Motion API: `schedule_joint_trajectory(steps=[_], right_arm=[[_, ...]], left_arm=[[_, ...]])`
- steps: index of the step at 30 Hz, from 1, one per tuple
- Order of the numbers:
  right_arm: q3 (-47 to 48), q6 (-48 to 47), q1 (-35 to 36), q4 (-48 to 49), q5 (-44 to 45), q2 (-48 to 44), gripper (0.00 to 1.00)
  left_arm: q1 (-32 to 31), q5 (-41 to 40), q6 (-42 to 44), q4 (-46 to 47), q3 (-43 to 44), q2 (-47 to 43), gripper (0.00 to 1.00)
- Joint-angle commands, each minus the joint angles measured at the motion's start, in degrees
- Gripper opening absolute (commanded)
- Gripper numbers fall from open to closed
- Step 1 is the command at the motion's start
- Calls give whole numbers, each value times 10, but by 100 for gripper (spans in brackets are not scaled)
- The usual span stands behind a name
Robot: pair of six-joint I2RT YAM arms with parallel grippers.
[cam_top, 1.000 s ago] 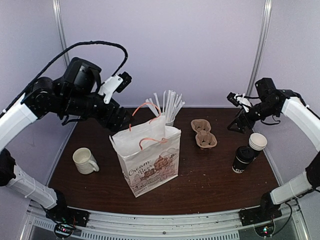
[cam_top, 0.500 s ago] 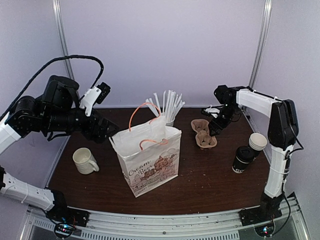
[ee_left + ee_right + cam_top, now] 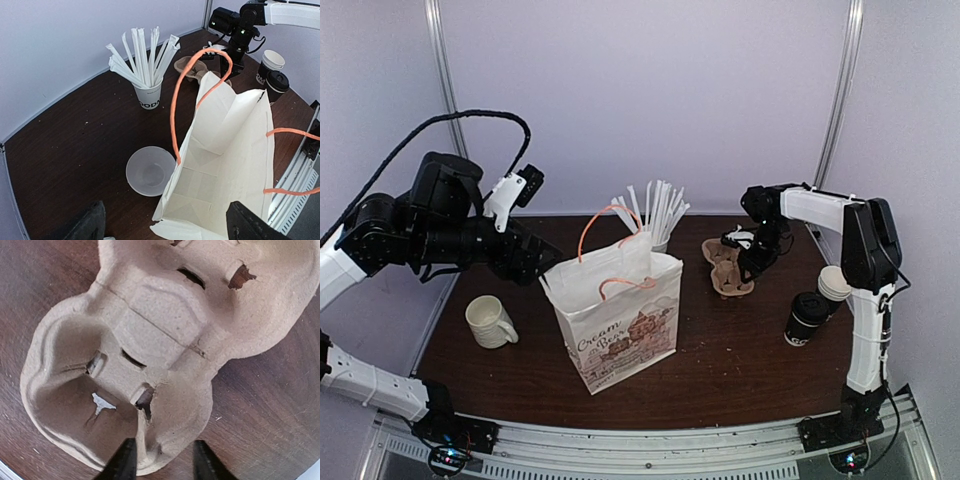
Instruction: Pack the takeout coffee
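Fingers [image 3: 125, 460] of the right end effector [image 3: 162, 461] are standing apart astride the near rim of the brown pulp cup carrier [image 3: 728, 270], gripping nothing. Over the last second this arm has been coming down from the right. Left end effector [image 3: 165, 227] is hovering wide open and empty just left of the white paper bag [image 3: 620, 310]. Takeout coffee [image 3: 806, 318] is sitting untouched near the counter's right edge, well apart from the bag. Judging by this, the carrier is being fetched first, so packing is barely beginning.
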Motion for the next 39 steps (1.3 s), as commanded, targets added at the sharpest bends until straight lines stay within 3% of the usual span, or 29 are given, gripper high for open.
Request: schedule_joint_trajectory(steps=[1, 9, 13, 19, 27, 39], right_arm=[[0, 4, 0, -3, -16, 1, 36], [-33, -6, 0, -4, -33, -12, 25], [-42, 8, 0, 9, -35, -20, 39], [-20, 17, 0, 5, -57, -9, 46], [-33, -11, 2, -14, -82, -7, 32], [-139, -48, 42, -17, -73, -106, 27]], left_arm=[[1, 9, -8, 36, -6, 3, 87], [1, 8, -10, 38, -7, 9, 87], [1, 11, -11, 39, -4, 16, 87], [1, 16, -13, 42, -5, 23, 87], [1, 13, -13, 42, -7, 18, 87], [1, 20, -6, 52, -6, 34, 88]])
